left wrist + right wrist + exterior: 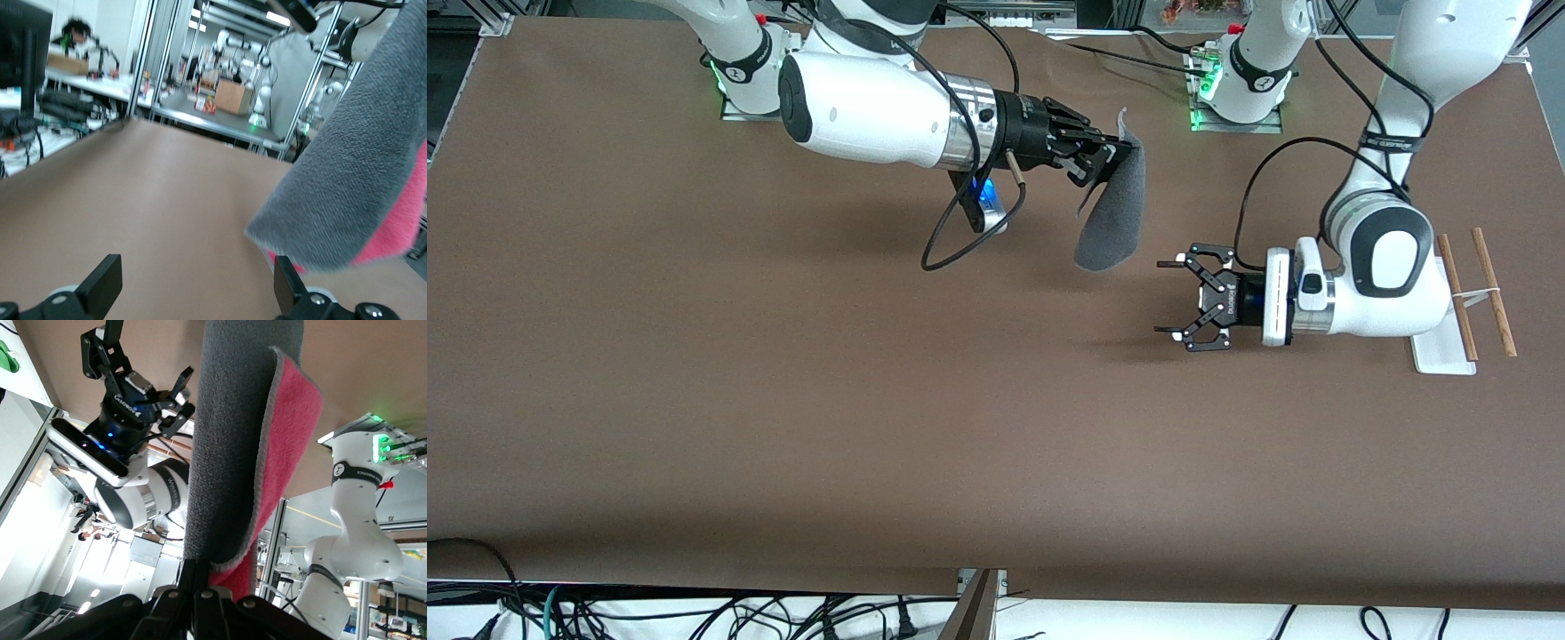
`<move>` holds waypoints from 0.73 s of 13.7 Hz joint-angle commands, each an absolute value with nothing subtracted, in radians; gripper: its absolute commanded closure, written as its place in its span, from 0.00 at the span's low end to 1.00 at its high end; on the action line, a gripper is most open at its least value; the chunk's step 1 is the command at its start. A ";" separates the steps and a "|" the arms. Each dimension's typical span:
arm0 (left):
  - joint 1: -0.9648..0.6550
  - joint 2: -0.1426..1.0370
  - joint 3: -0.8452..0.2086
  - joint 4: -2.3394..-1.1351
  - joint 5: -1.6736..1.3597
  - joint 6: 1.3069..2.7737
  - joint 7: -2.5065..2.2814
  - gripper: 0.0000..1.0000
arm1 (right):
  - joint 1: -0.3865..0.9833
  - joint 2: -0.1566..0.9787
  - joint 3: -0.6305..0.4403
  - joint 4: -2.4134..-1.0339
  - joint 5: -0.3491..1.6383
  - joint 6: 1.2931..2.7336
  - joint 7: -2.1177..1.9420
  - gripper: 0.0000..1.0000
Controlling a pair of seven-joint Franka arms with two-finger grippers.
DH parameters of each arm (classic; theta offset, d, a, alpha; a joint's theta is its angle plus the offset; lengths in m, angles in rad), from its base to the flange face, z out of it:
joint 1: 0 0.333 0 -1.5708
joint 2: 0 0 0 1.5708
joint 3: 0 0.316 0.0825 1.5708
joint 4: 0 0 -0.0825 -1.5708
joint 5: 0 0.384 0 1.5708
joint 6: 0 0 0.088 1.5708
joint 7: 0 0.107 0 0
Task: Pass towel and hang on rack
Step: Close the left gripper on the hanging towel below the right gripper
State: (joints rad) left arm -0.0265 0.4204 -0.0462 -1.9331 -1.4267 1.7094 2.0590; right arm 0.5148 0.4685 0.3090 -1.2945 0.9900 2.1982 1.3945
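1. Right gripper [1110, 158]: clamped on one edge of the small soft square towel [1113, 222], dark grey on one face, pink-red on the other; cloth hanging free in the air above the brown table [783, 427], mid-table.
2. Left gripper [1172, 298]: spread wide, empty, level with the towel's lower edge, just beside it toward the left arm's end.
3. Small rack [1467, 293], white base, two thin brown wooden rods: beside the left arm, bare.
4. Advice: advance the open fingers [100, 287] around the hanging hem; close fully before releasing.

Fuzzy matt cloth towel [1112, 213]; wooden rods, smooth white base on rack [1472, 298]
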 commanded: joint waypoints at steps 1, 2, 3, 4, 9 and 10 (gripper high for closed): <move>-0.041 0.414 -0.081 -1.997 -1.552 1.707 2.210 0.00 | 0.515 0.502 0.313 -1.247 1.029 2.206 1.424 1.00; -0.040 0.413 -0.095 -2.011 -1.577 1.703 2.215 0.00 | 0.515 0.506 0.313 -1.238 1.029 2.207 1.445 1.00; -0.040 0.411 -0.104 -2.013 -1.583 1.697 2.215 0.00 | 0.515 0.518 0.313 -1.220 1.029 2.218 1.463 1.00; -0.035 0.411 -0.106 -2.013 -1.583 1.677 2.215 0.00 | 0.515 0.526 0.313 -1.206 1.029 2.224 1.466 1.00; 0.028 0.417 -0.103 -2.017 -1.514 1.539 2.217 0.00 | 0.515 0.532 0.313 -1.197 1.034 2.224 1.468 1.00; 0.028 0.416 -0.104 -2.031 -1.514 1.537 2.218 0.00 | 0.515 0.532 0.313 -1.197 1.034 2.224 1.468 1.00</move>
State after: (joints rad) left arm 0.0133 0.4218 -0.0959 -2.0011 -1.5284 1.5586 2.1709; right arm 0.5133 0.5168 0.3087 -1.2281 1.0137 2.2227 1.4547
